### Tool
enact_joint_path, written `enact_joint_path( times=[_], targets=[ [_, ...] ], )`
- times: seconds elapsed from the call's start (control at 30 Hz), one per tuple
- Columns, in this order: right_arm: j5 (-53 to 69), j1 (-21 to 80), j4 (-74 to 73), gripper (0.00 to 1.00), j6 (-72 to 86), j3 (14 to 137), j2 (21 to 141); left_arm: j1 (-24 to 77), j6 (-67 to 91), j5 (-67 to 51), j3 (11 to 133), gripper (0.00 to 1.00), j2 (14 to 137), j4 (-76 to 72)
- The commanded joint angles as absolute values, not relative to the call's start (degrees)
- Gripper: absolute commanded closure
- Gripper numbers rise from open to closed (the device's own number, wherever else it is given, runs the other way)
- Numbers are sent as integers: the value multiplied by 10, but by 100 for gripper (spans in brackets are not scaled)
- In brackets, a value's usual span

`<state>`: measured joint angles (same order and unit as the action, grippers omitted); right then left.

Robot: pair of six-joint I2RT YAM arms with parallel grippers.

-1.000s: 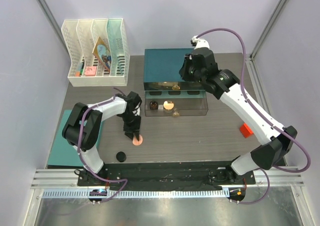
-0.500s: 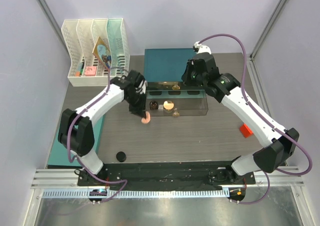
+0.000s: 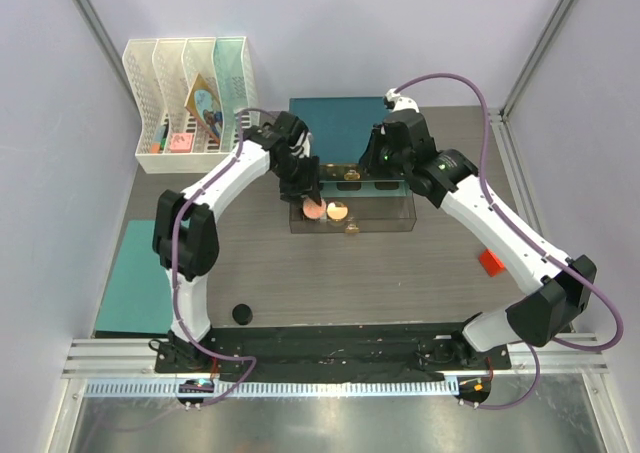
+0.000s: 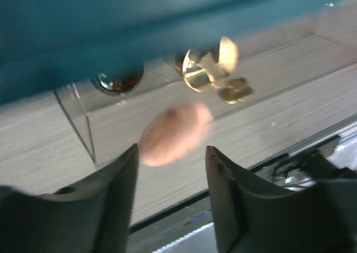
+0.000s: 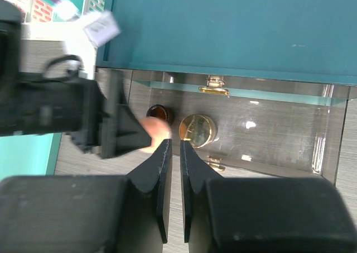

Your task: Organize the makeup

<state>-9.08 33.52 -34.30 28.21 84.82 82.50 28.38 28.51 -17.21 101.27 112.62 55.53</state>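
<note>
Pink blush compact (image 3: 314,210) was sitting near the front of the table (image 3: 400,273) a second ago. Now it's at the clear plastic box (image 3: 400,220), beside the gold-rimmed compact (image 3: 338,211). Left jaws are spread, so it looks dropped: one more piece filed. Right jaws are pinched together, empty. It's a smooth round disc next to glossy walls.

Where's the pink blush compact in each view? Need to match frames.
Top external: pink blush compact at the clear case's left end.
Left wrist: centre, blurred.
Right wrist: left of centre, partly hidden.
Shared landmark: gold-rimmed compact, near it in all three.
</note>
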Motion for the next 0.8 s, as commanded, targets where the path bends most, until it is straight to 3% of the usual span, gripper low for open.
enact_joint_path(
  times=[0.0, 0.03, 0.33, 0.5, 0.77],
  targets=[
    [-91, 333, -320, 84, 293, 839, 793, 281, 289, -178, 1013, 31, 1113, 539],
    [-91, 332, -318, 84, 294, 837, 787, 281, 287, -171, 1005, 25, 1106, 540],
    [-76, 333, -316, 84, 294, 816, 777, 264, 265, -64, 934, 12, 964, 620],
    [-54, 332, -308, 84, 294, 813, 792, 257, 270, -4, 860, 9, 908, 704],
    [-20, 333, -298, 83, 287, 821, 816, 253, 331, -13, 662, 5, 826, 721]
  ],
)
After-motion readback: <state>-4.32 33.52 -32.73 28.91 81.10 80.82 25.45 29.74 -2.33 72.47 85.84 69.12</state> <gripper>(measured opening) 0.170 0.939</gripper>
